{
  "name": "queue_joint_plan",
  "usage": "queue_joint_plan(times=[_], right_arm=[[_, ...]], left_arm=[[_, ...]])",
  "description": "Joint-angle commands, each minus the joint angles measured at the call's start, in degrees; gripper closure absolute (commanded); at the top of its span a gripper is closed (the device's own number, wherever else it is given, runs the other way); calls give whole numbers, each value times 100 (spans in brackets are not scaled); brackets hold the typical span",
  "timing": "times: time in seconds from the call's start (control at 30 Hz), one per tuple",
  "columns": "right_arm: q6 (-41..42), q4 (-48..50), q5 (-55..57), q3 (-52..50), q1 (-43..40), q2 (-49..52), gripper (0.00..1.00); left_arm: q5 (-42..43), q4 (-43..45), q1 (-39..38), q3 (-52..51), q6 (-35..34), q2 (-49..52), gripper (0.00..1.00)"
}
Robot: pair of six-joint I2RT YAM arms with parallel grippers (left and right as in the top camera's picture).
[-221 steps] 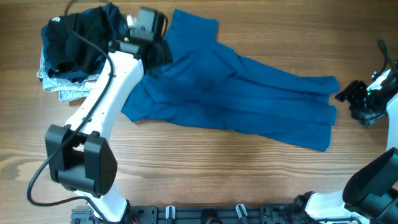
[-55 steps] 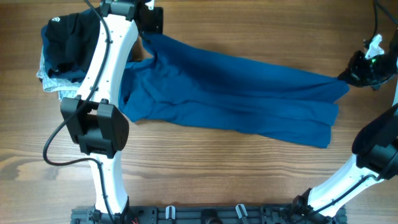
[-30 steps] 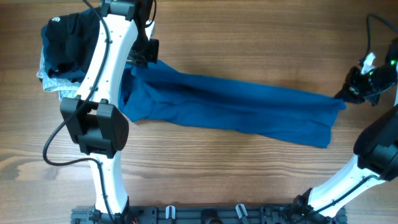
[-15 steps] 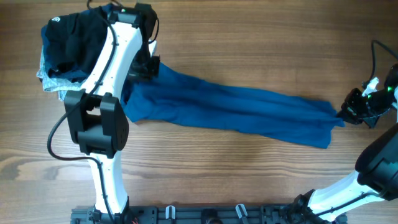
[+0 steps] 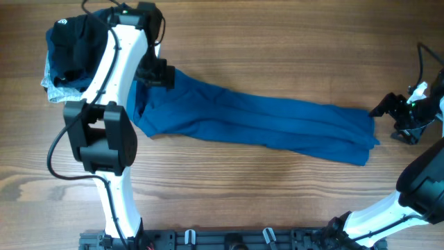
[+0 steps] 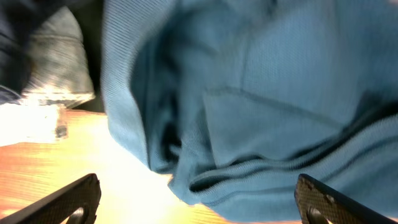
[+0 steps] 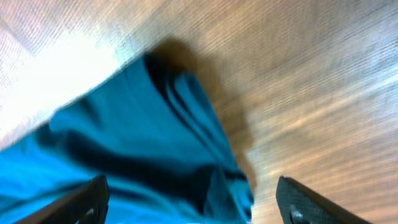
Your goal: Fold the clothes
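Note:
The teal-blue garment (image 5: 257,121) lies on the wooden table as a long folded strip, running from upper left to right. My left gripper (image 5: 158,72) is open just above its left end; the left wrist view shows bunched teal folds (image 6: 261,112) between the spread fingertips (image 6: 199,202). My right gripper (image 5: 386,108) is open just off the garment's right end; the right wrist view shows the garment's corner (image 7: 155,143) lying on the wood between the spread fingers (image 7: 189,199).
A black garment with a small white logo (image 5: 80,45) lies on a light denim piece (image 5: 59,90) at the far left. The denim also shows in the left wrist view (image 6: 53,62). Bare wooden table (image 5: 277,42) surrounds the garment.
Both grippers carried the garment's far edge toward the front, folding it into a narrow strip. Both have let go of it now and sit open at its ends.

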Motion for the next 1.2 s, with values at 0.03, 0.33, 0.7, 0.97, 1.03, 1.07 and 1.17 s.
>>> queue_joint_plan(times=[0.03,0.33,0.7,0.97,1.03,1.07,1.17], right_arm=[[72,592,111,-634,42,-114,16],[153,1423,505,-1432,726,-114,27],[367,2594,914,-1773,994,-114,96],[72,4677,911,-1727,944,-114,96],[-107,4723,883,-1569,859,-114,96],[-166,4688,850,-1502,822,-114,96],[-404,4072,153,-925,538,-114,96]], left_arm=[[85,584,61,199,-249,-791,0],[144,1001,63,199,-245,-894,0],[144,1003,63,199,-245,-894,0],[144,1027,63,199,-247,-894,0],[144,1056,63,199,-249,-894,0],[144,1075,63,199,-247,-894,0],[144,1152,63,199,-247,-896,0]])
